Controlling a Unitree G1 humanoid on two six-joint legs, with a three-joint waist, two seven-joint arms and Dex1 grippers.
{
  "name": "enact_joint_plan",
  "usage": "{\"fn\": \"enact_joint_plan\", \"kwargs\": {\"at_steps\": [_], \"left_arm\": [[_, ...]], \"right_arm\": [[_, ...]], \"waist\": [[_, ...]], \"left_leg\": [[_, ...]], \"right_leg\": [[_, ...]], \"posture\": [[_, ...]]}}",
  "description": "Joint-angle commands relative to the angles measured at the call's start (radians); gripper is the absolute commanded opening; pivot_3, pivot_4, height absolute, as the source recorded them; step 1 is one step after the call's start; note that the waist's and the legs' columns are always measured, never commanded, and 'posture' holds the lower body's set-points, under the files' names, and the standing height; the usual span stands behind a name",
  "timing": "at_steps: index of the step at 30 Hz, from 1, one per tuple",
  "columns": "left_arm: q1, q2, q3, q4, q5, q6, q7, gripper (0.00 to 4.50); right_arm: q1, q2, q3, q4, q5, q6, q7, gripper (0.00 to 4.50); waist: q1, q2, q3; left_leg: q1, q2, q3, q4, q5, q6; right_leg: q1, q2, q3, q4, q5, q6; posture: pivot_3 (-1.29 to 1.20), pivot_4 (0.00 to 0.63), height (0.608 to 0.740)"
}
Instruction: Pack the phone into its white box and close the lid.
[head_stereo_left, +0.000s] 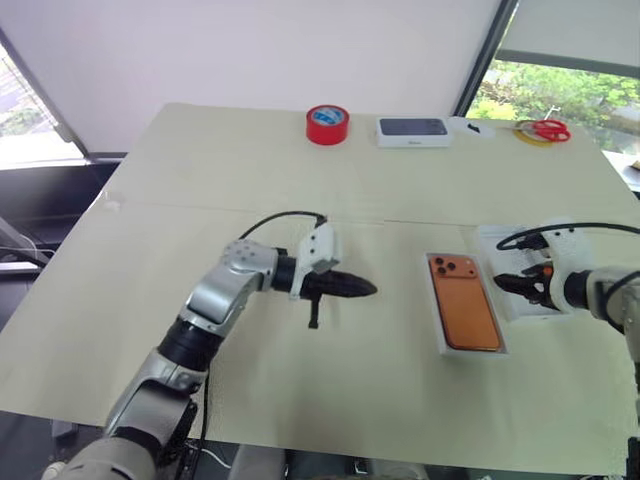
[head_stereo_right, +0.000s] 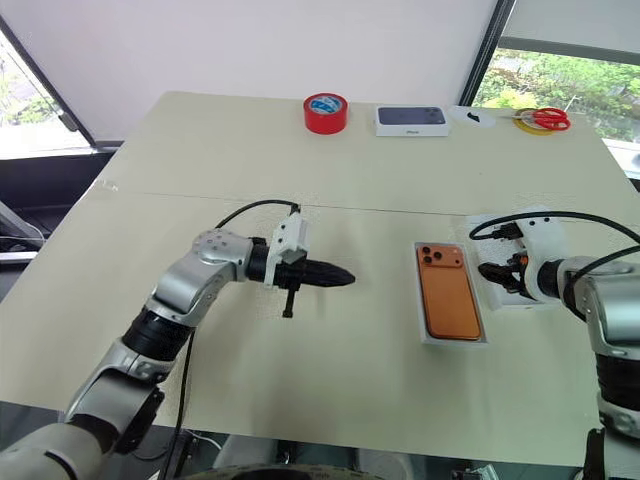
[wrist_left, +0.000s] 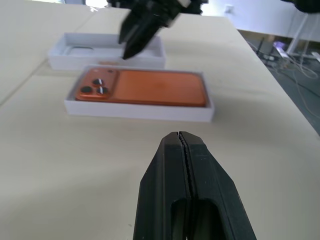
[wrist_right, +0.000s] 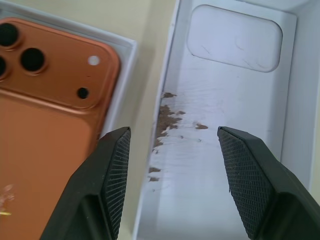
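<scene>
My phone (head_stereo_left: 465, 302) lies back up inside the white box (head_stereo_left: 443, 345), its lens cluster at the far end, on the right half of the table (head_stereo_left: 200, 200). Just beside that box, on its right, sits the lid (wrist_right: 235, 100), inside facing up and apart from the box by a thin strip of tabletop. My right gripper (head_stereo_left: 522, 284) hangs over the lid with its fingers partly open and nothing between them; in the right wrist view one finger (wrist_right: 107, 170) is above the gap next to the phone's edge, the other above the lid's ridged white floor. My left gripper (head_stereo_left: 352, 288) is pressed fully together and empty, held above bare table well to the left of the phone, its tip pointing across toward the box.
</scene>
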Motion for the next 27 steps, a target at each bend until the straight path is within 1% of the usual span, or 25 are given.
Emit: {"fn": "enact_joint_plan", "kwargs": {"at_steps": [1, 6, 11, 12, 14, 18, 23, 25, 27], "left_arm": [[0.001, 0.001, 0.007, -0.053, -0.019, -0.009, 0.003, 0.00], [0.025, 0.013, -0.004, -0.082, -0.019, -0.002, 0.003, 0.00], [0.032, 0.010, -0.014, -0.077, -0.010, -0.008, 0.008, 0.00], [0.032, 0.010, -0.016, -0.075, -0.008, -0.011, 0.009, 0.00], [0.033, 0.008, -0.018, -0.072, -0.004, -0.012, 0.015, 0.00], [0.039, 0.009, -0.021, -0.072, 0.002, -0.020, 0.021, 0.00], [0.048, 0.011, -0.014, -0.075, -0.002, -0.023, 0.030, 0.00], [0.052, 0.015, -0.008, -0.075, -0.002, -0.027, 0.039, 0.00], [0.054, 0.020, 0.005, -0.069, 0.000, -0.033, 0.052, 0.00]], "right_arm": [[-0.042, -0.031, 0.019, 0.046, -0.005, -0.044, 0.004, 2.88], [-0.106, -0.037, 0.095, 0.143, -0.010, -0.070, 0.019, 2.88], [-0.176, -0.041, 0.202, 0.211, -0.026, -0.056, 0.026, 2.88], [-0.190, -0.041, 0.219, 0.220, -0.026, -0.049, 0.029, 2.66], [-0.212, -0.043, 0.246, 0.234, -0.030, -0.038, 0.030, 2.03], [-0.253, -0.032, 0.252, 0.262, -0.024, 0.009, 0.024, 0.02], [-0.267, -0.028, 0.205, 0.267, -0.018, 0.049, 0.002, 0.02], [-0.280, -0.022, 0.130, 0.242, -0.008, 0.074, -0.019, 0.02], [-0.308, -0.013, 0.048, 0.205, 0.010, 0.148, -0.040, 0.02]], "waist": [[0.000, 0.000, 0.000], [0.000, 0.000, 0.000], [0.000, 0.000, 0.000], [0.000, 0.000, 0.000], [-0.001, 0.000, 0.000], [-0.001, 0.000, 0.000], [0.002, 0.000, 0.000], [0.002, 0.000, 0.000], [0.001, 0.000, 0.000]], "left_leg": [[0.000, 0.000, 0.000, 0.000, 0.000, 0.000], [0.000, 0.000, 0.000, 0.000, 0.000, 0.001], [0.000, 0.000, 0.000, 0.000, 0.000, 0.001], [0.000, 0.000, 0.000, 0.000, 0.000, 0.001], [0.000, 0.000, 0.000, 0.000, 0.000, 0.001], [0.000, 0.000, 0.000, 0.000, 0.000, 0.001], [0.000, 0.000, 0.000, 0.000, 0.000, 0.001], [-0.001, 0.000, 0.000, 0.000, 0.000, 0.001], [-0.001, 0.000, 0.000, 0.000, 0.000, 0.001]], "right_leg": [[0.000, 0.000, 0.000, 0.000, 0.000, 0.000], [0.000, 0.000, 0.000, 0.000, 0.000, 0.000], [0.000, 0.000, 0.000, 0.000, 0.000, 0.000], [0.000, 0.000, 0.000, 0.000, 0.000, 0.000], [0.000, 0.000, 0.000, 0.000, 0.000, 0.000], [0.000, 0.000, 0.000, 0.000, 0.000, 0.000], [0.000, 0.000, 0.000, 0.000, 0.000, 0.000], [0.000, 0.000, 0.000, 0.000, 0.000, 0.000], [0.000, 0.000, 0.000, 0.000, 0.000, 0.000]], "posture": [[0.00, 0.150, 0.724], [0.00, 0.150, 0.724], [0.00, 0.150, 0.724], [0.00, 0.150, 0.724], [0.00, 0.150, 0.724], [0.00, 0.150, 0.724], [0.00, 0.150, 0.724], [0.00, 0.150, 0.724], [0.00, 0.150, 0.724]]}}
